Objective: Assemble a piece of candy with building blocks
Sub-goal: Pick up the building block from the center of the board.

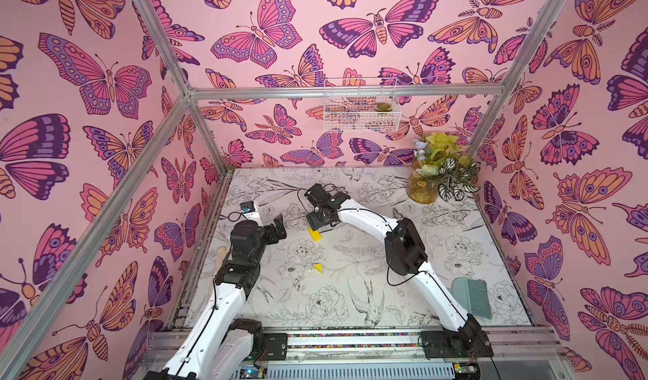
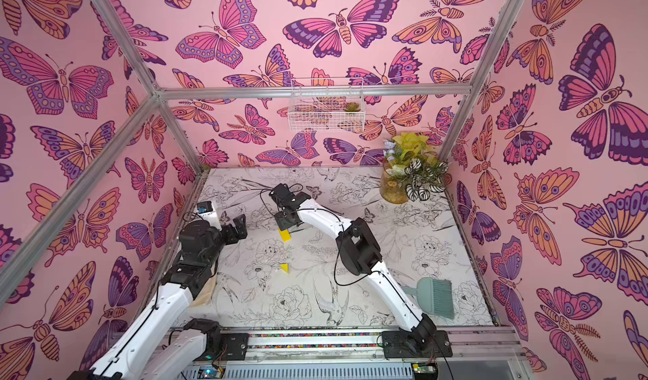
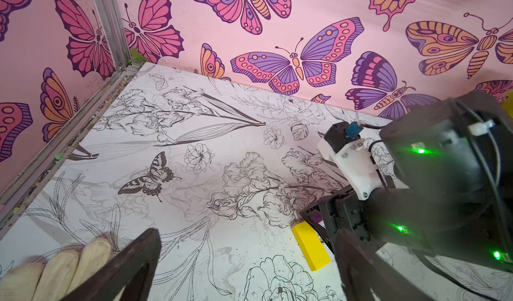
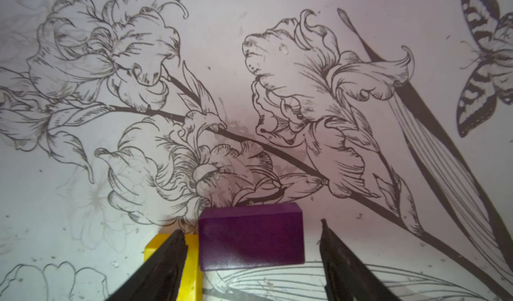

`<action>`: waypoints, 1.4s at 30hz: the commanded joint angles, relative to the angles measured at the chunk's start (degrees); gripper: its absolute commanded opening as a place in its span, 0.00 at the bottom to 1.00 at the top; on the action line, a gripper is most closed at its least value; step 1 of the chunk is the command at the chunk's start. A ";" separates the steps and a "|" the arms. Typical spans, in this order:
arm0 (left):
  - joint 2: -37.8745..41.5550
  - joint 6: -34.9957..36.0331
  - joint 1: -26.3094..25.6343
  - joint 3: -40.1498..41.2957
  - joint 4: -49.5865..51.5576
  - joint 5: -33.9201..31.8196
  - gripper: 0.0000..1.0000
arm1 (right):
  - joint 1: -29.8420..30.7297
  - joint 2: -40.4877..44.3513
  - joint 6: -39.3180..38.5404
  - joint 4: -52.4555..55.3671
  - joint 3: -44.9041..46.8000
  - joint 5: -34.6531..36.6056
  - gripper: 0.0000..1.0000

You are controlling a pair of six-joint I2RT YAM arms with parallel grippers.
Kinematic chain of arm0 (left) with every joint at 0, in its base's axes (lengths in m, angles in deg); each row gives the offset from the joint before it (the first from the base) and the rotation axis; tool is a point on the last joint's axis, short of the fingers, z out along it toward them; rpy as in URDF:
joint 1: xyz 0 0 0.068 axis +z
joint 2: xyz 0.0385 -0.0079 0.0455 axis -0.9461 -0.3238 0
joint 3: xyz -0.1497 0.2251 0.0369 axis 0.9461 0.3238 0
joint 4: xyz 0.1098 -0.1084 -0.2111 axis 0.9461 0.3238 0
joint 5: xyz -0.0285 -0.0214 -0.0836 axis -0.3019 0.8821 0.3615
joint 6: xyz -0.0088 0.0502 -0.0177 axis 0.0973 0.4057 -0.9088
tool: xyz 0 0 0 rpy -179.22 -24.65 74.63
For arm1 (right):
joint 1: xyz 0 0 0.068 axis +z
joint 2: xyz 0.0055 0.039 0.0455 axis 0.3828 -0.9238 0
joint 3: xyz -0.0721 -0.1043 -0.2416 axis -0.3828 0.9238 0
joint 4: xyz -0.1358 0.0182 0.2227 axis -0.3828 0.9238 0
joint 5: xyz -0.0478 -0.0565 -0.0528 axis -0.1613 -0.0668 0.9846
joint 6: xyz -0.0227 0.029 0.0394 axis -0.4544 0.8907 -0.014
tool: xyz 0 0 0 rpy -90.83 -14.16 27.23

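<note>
The table (image 1: pixel 438 255), printed with black-line flowers, stands within pink butterfly-papered walls (image 1: pixel 315 62); a white wire basket (image 1: pixel 361 115) hangs on the back wall; a potted plant (image 1: pixel 438 164) occupies the far right corner. The fingers of the right gripper (image 4: pixel 251 226) stand apart astride the purple rectangular wooden block (image 4: pixel 249 238) at mid-table, gripping nothing; the yellow rectangular wooden block (image 1: pixel 315 235) lies just beside it; the yellow wooden triangle (image 1: pixel 318 268) lies apart, nearer the arm bases; the left gripper (image 3: pixel 248 234) is spread wide, empty.

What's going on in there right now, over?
Left gripper open, empty. Right gripper open, straddling purple block. Yellow block snug alongside, may foul the grasp. Yellow triangle apart, unplaced.
</note>
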 commanded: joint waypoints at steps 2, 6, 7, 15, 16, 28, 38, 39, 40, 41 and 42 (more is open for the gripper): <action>-0.08 -0.19 -0.01 0.85 0.22 0.54 1.00 | 0.17 -2.60 -0.59 3.69 -3.44 1.00 0.78; -0.03 -0.09 -0.03 0.85 0.26 0.49 1.00 | 0.17 -5.14 -0.83 6.77 -7.94 0.28 0.78; -0.03 -0.09 0.03 0.85 0.25 0.42 1.00 | 0.16 -5.44 -0.81 7.07 -8.34 -0.10 0.78; -0.55 -0.12 0.05 0.85 0.26 0.43 1.00 | 0.19 -5.68 -0.99 8.40 -8.32 0.85 0.77; -0.72 -0.18 0.00 0.77 0.21 0.51 1.00 | 0.18 -5.61 -0.92 8.58 -8.32 0.96 0.76; -0.45 0.13 0.01 0.72 0.26 0.71 1.00 | 0.15 -5.73 -0.55 6.50 -8.38 0.22 0.68; -0.92 0.26 0.01 0.41 0.20 0.62 1.00 | 0.15 3.40 0.44 -0.75 2.61 4.96 0.47; -1.08 0.18 -0.03 0.28 0.22 0.70 1.00 | 0.13 5.92 0.59 -2.44 5.47 6.10 0.46; -1.28 0.19 0.02 0.24 0.20 0.71 1.00 | 0.00 7.94 0.99 -3.34 7.89 7.90 0.46; -1.42 0.17 0.00 0.15 0.28 0.79 1.00 | -0.01 10.34 1.28 -3.63 9.55 9.36 0.46; -1.60 0.08 0.01 0.02 0.20 0.85 1.00 | -0.20 12.71 1.43 -3.68 12.07 10.54 0.46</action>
